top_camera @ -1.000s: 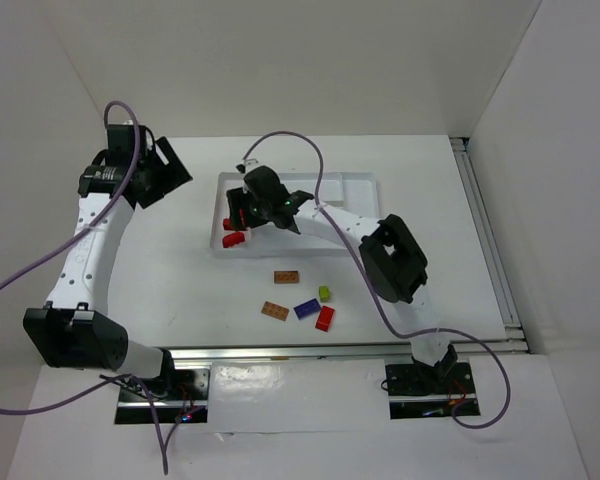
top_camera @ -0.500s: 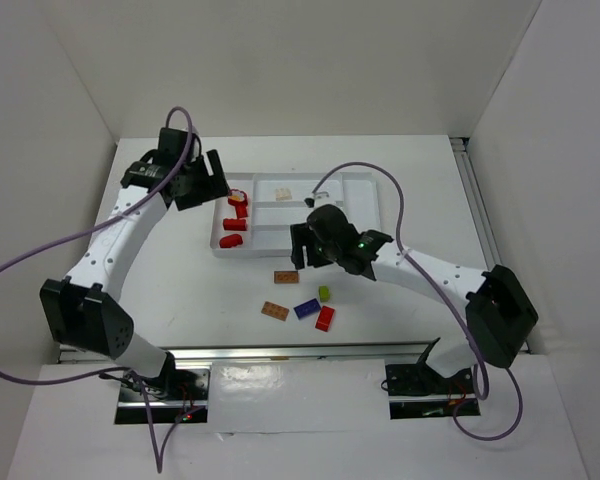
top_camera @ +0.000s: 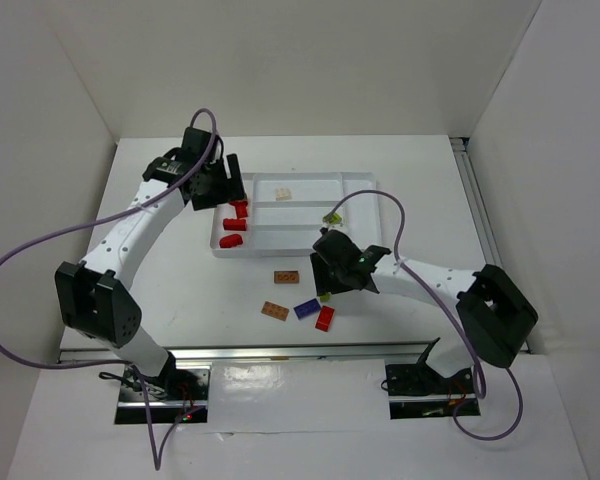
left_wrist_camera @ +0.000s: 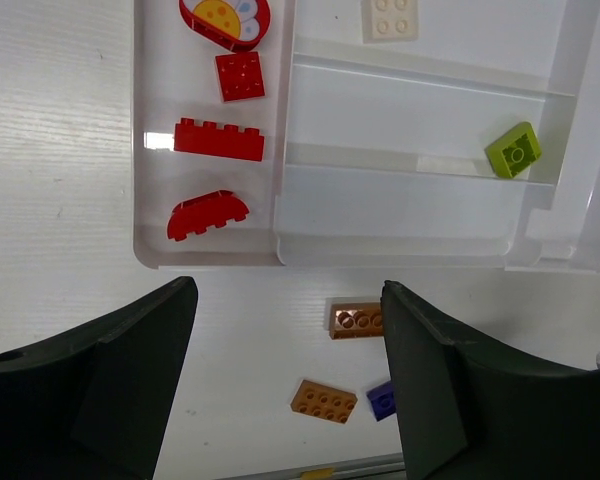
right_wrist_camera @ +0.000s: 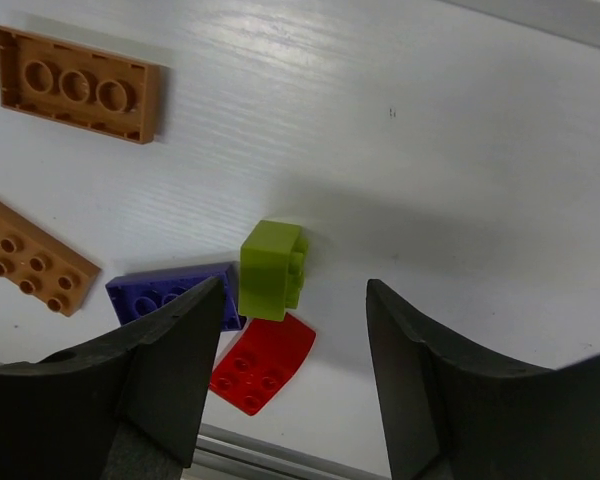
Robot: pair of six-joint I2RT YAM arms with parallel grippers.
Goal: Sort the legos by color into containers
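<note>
Just off the tray, we poised our open, empty right gripper over a lime brick for pickup. Our left gripper hung wide, empty, over its edge.

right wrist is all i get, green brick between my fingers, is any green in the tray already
Observer: Yes. One green brick lies at the right end of the middle slot.
Operator: and where are the reds
Observer: The reds lie in the long, narrow section, at the other end from that green one.
Operator: is the left arm near me
Observer: No. The left gripper hangs open and empty at the left end of the tray, well apart from yours.
</note>
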